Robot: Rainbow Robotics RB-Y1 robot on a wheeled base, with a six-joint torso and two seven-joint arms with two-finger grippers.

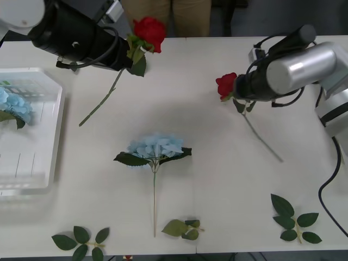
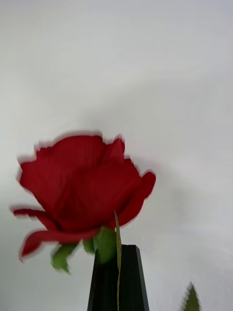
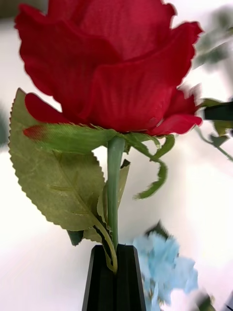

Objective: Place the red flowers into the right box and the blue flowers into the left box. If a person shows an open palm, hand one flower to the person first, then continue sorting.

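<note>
My left gripper [image 1: 130,56] is shut on the stem of a red flower [image 1: 149,31], held above the table's far left; its long stem hangs down toward the table. In the left wrist view the black fingers [image 3: 104,282] pinch that stem just under the bloom [image 3: 111,68]. My right gripper [image 1: 240,98] is shut on a second red flower [image 1: 226,85] at the right, its stem trailing to the table. The right wrist view has the rose [image 2: 82,189] above the closed fingers [image 2: 131,282]. One blue flower [image 1: 155,147] lies mid-table; another [image 1: 13,105] lies in the left box [image 1: 54,136]. The right box is out of view.
Loose green leaf sprigs lie along the near edge at the left [image 1: 81,239], the middle [image 1: 184,228] and the right [image 1: 294,220]. A person's tan trousers [image 1: 187,16] stand beyond the far edge. A black cable [image 1: 329,185] hangs at the right.
</note>
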